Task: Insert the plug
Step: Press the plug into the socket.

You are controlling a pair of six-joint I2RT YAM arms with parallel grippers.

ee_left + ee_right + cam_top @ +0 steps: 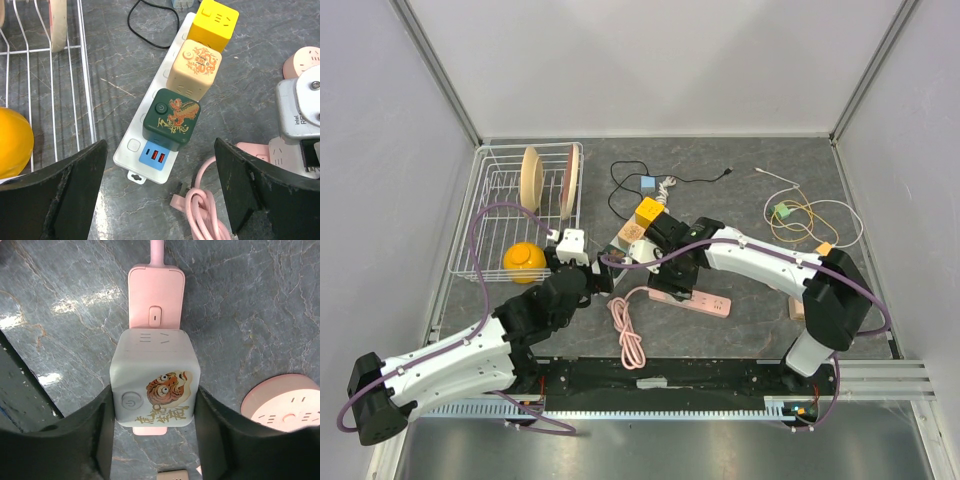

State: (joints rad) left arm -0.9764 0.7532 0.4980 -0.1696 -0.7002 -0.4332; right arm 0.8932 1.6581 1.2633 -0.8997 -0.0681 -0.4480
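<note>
Between the right fingers (75, 440) sits the pale tiger cube plug (155, 385), clasped on both sides, over the pink power strip (156, 295) just past its switch. The left fingers (60, 195) are spread wide, grasping nothing, above the white power strip (131, 150) on the counter (260, 75).

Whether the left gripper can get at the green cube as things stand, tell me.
Probably yes. The left gripper hangs open just short of the green cube, nothing between them; its two sides stand free, the cream cube only behind it.
</note>
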